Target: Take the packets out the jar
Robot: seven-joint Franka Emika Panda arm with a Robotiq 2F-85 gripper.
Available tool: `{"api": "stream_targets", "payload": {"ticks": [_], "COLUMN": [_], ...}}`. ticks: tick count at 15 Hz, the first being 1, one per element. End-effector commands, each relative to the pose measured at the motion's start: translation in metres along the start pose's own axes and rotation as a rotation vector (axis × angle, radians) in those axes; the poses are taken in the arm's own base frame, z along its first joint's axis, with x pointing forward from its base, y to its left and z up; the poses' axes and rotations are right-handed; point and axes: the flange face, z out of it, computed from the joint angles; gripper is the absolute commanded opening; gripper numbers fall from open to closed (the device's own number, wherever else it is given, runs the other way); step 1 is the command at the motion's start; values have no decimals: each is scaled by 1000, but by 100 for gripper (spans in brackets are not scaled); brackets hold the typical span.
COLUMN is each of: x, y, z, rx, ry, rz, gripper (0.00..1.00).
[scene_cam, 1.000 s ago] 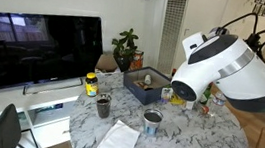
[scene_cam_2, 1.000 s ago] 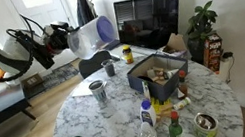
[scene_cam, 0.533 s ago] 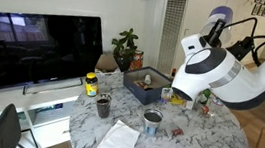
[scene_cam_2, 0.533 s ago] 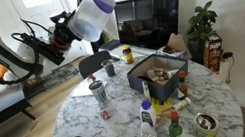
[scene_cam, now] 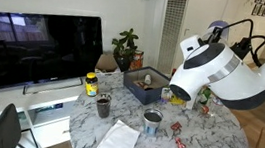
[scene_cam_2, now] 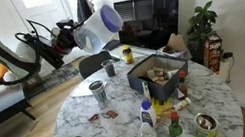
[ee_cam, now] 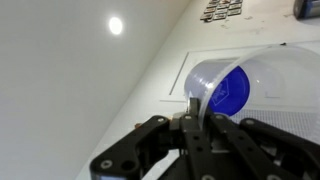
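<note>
Gripper (ee_cam: 192, 106) jaws clamped on jar (scene_cam_2: 101, 26) rim; jar high above table, tipped sideways. Red packets (scene_cam_2: 107, 114) lie on marble table (scene_cam_2: 74, 112). Wall lettering (ee_cam: 222, 10) too blurred to read.

arm (scene_cam_2: 7, 56): raised, reaching sideways | pincer (ee_cam: 191, 104): jaws clamped shut, tilted

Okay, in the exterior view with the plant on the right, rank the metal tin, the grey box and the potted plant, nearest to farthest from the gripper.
In an exterior view the gripper holds the jar raised at the table edge.
1. metal tin, below it, near that edge.
2. grey box, mid-table.
3. potted plant, past the opposite side.
</note>
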Motion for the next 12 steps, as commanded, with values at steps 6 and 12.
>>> {"api": "stream_targets", "payload": {"ticks": [6, 12], "x": [-3, 15], "y": [9, 2], "z": [-24, -26], "rx": [464, 652], "ry": [93, 134], "rz": [50, 83], "gripper": [1, 5]}}
